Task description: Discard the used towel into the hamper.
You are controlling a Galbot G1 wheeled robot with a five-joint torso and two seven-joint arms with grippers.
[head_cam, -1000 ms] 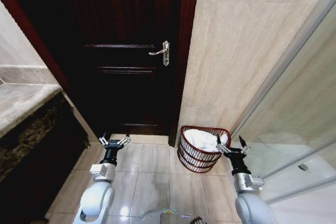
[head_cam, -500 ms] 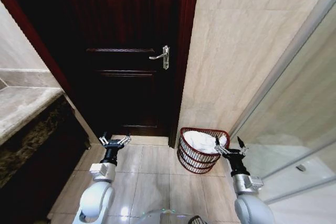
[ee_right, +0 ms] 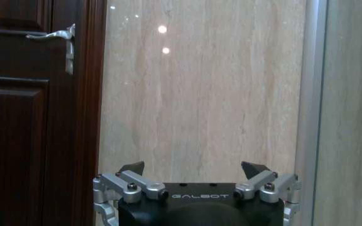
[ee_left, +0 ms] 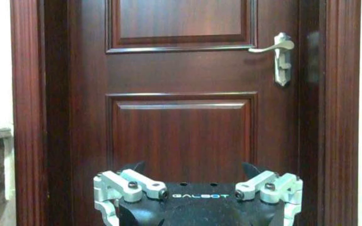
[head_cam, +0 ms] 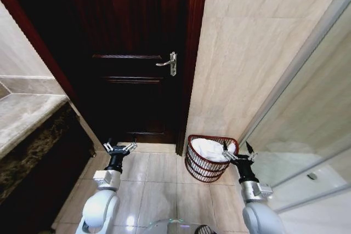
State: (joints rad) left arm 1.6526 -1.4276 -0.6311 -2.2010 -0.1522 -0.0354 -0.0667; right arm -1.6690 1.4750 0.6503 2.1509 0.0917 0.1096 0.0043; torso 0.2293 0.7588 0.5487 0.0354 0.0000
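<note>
The hamper [head_cam: 211,157] is seen standing on the tiled floor [head_cam: 159,182] at the foot of the beige wall [head_cam: 247,64], just beside the dark wooden door frame. A white towel [head_cam: 214,147] is seen lying inside it, heaped toward the side nearest the wall. The right gripper [head_cam: 237,154] is held well above the hamper, on the side away from the door, with its jaws spread wide and nothing between them. The towel lies well below those jaws, apart from them. In the right wrist view the right gripper [ee_right: 193,169] is seen with its two dark fingertips [ee_right: 132,167] well apart, the beige wall straight ahead of them and the door handle [ee_right: 60,41] off to one side.

The left gripper [head_cam: 119,148] is held high over the floor in front of the closed door [head_cam: 134,53], well apart from the hamper, with its jaws likewise spread and empty. In the left wrist view the left gripper [ee_left: 193,170] is pointed at the door panels, and the handle [ee_left: 277,52] is seen above and to one side of the jaws.
</note>
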